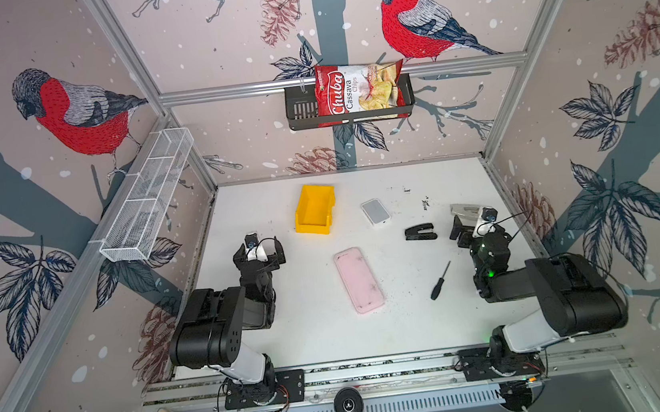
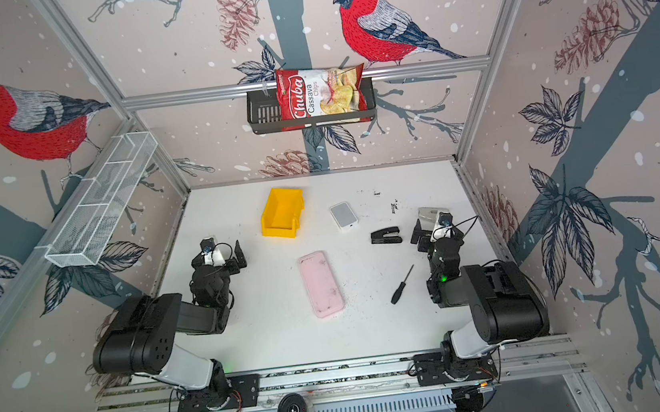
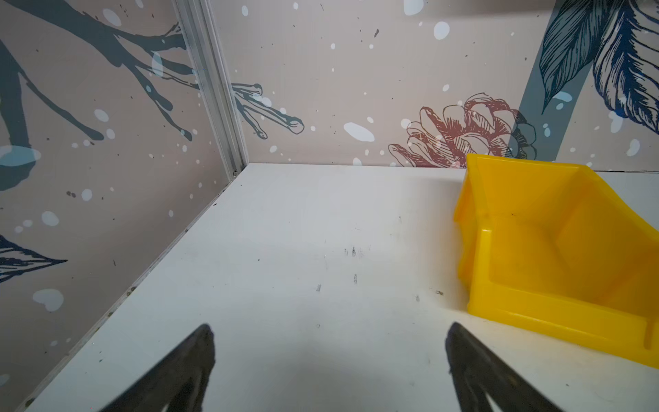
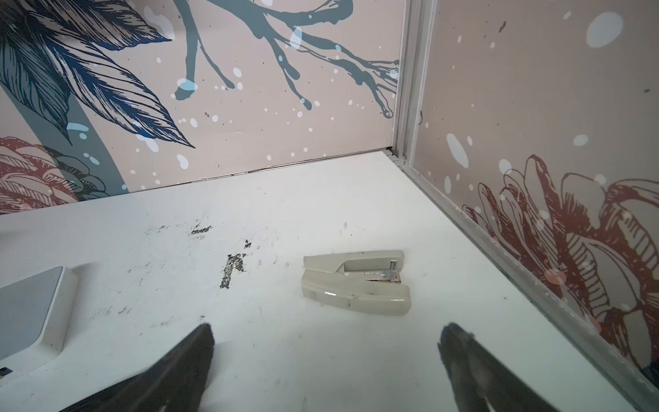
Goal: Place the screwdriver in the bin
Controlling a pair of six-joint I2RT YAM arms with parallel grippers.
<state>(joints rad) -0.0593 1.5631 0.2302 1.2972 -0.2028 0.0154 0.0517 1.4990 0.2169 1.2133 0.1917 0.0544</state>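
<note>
Black and spread wide, the left gripper [image 3: 330,330] hangs low over the bare left part of the white worktop [image 1: 316,333], holding nothing. Just to its right and a little farther back stands the bin [image 1: 312,227] — bright yellow, open-topped and empty, its lower front lip turned toward the robot. Near the middle lies a pink phone case [image 1: 359,281], with a small white box [image 1: 375,211] behind it and a black stapler [image 1: 421,233] farther right. The screwdriver [image 1: 441,279] lies flat on the worktop to the right of the phone case and well apart from the bin, its black handle nearer the robot and its thin shaft pointing away and slightly right. It sits close beside the right arm, nearer the robot than the right gripper [image 4: 327,330], whose jaws also stand apart and empty, facing a beige stapler [image 4: 356,281] by the right wall. The screwdriver looks light and stiff, so weight should be no trouble. Being slim and round, though, it may roll or pivot under a careless pinch. The handle — thicker and likely less slick than the metal shaft — seems the better place to take hold, with the jaws set across it near its middle.
</note>
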